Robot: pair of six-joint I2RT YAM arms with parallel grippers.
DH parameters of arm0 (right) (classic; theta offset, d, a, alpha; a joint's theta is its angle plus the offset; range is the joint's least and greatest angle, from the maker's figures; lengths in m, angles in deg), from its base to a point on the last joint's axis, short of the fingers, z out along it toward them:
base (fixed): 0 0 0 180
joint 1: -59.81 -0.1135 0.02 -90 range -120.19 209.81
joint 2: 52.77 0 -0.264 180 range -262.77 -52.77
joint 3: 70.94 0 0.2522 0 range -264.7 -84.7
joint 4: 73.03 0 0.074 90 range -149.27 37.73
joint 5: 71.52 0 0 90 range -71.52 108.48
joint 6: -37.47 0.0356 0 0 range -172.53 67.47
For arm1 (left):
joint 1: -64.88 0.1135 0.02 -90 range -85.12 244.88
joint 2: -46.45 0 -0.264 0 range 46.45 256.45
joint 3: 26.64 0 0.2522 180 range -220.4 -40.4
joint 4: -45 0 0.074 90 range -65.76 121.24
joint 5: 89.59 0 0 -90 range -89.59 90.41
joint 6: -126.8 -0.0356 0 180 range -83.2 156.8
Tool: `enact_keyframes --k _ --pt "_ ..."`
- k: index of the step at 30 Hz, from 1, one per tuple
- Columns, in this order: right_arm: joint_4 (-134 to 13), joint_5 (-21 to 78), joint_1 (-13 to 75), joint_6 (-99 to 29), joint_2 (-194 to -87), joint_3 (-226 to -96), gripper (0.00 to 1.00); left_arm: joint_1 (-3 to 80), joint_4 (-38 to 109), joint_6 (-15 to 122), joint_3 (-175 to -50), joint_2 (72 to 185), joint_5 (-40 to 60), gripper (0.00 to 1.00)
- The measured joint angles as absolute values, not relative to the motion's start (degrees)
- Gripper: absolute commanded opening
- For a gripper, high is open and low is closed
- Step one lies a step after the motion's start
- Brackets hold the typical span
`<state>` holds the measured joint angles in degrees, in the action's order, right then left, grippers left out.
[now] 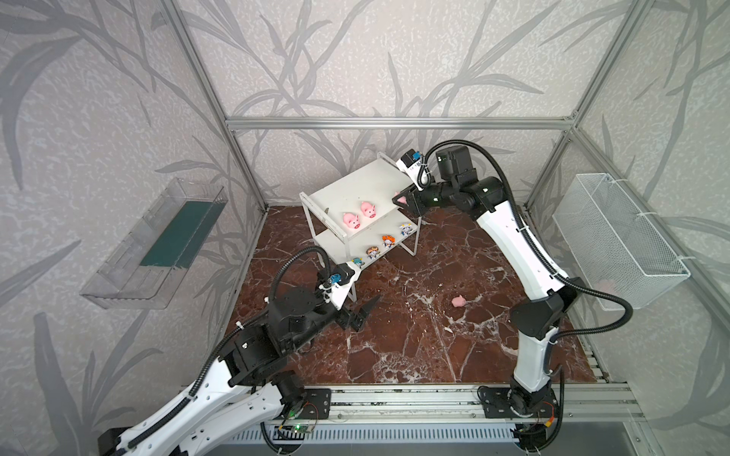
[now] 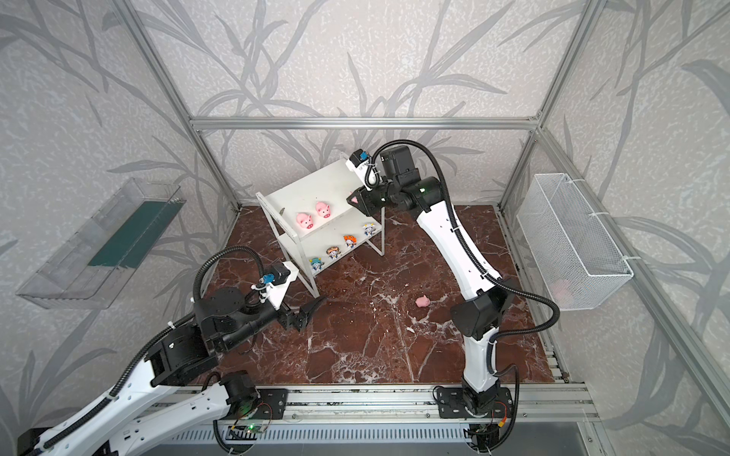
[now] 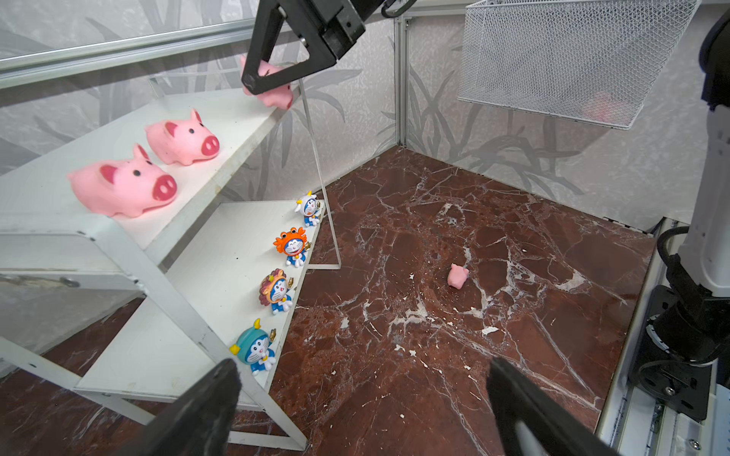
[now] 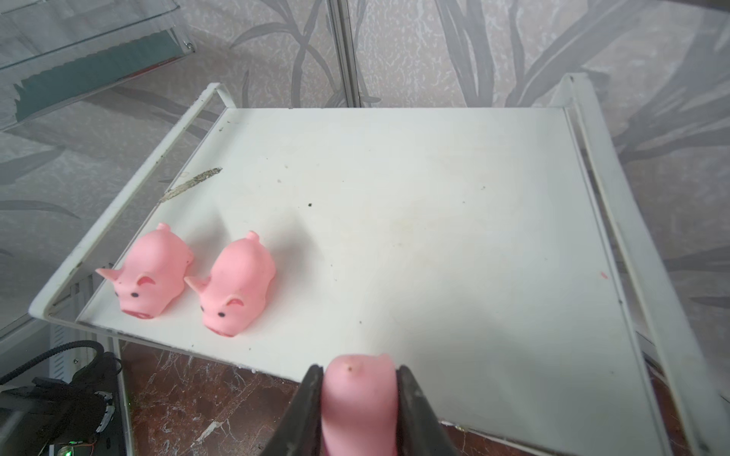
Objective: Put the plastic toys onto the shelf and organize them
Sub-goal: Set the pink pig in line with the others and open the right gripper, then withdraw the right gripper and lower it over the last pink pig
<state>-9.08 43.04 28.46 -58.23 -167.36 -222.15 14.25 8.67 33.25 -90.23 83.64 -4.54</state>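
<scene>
Gripping a third pink pig (image 4: 357, 398) between closed jaws, the right gripper (image 1: 399, 199) is held at the three o'clock edge of the upper board of the shelf (image 1: 355, 183); the toy is not yet set down. One pig (image 1: 350, 220) and a second pig (image 1: 368, 209) are already stood side by side toward that board's six o'clock edge. A row of four figurines (image 1: 372, 252) is lined up along the front of the lower board. The last pig (image 1: 458, 302) is left on the marble floor (image 1: 395, 355), at about four o'clock from the shelf and well apart from it. The left gripper (image 1: 364, 312) is seen at the shelf's six o'clock, jaws spread wide and empty. Six of eight toys are judged placed, with one release and one pickup remaining.
</scene>
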Motion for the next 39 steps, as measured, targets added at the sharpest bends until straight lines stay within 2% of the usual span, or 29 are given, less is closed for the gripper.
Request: enact_keyframes --k 9,14,18,21,25,29,32,36,39 --pt "0.5 42.3 25.7 -58.5 -180.6 -244.7 0.33 14.2 8.8 32.3 -90.2 81.8 -4.7 0.99" --pt "2.2 41.3 25.5 -58.5 -181.8 -245.7 0.46 14.2 9.0 32.3 -89.9 80.2 -5.0 0.99" --pt "2.3 40.2 25.5 -58.5 -181.8 -245.6 0.64 14.2 9.0 32.2 -89.2 80.0 -5.2 0.99" --pt "1.8 38.9 25.5 -58.6 -181.4 -245.4 0.69 14.2 9.0 32.2 -88.9 80.3 -5.2 0.99" --pt "1.1 36.4 25.6 -58.6 -179.1 -244.0 0.71 14.2 9.0 32.2 -88.9 80.3 -5.3 0.99" --pt "0.4 33.0 25.6 -58.6 -172.5 -237.6 0.72 14.2 9.0 32.2 -88.9 80.5 -5.4 0.99" --pt "-2.2 31.0 25.8 -58.6 -164.2 -227.4 0.74 14.2 9.0 32.2 -88.9 81.0 -5.5 0.99" --pt "-11.1 27.3 26.2 -58.0 -148.3 -203.1 0.85 14.2 9.0 32.2 -88.9 82.3 -5.5 0.99" --pt "-17.9 24.9 27.8 -55.5 -135.8 -182.6 0.86 14.2 9.0 32.2 -88.9 83.0 -5.4 0.99"
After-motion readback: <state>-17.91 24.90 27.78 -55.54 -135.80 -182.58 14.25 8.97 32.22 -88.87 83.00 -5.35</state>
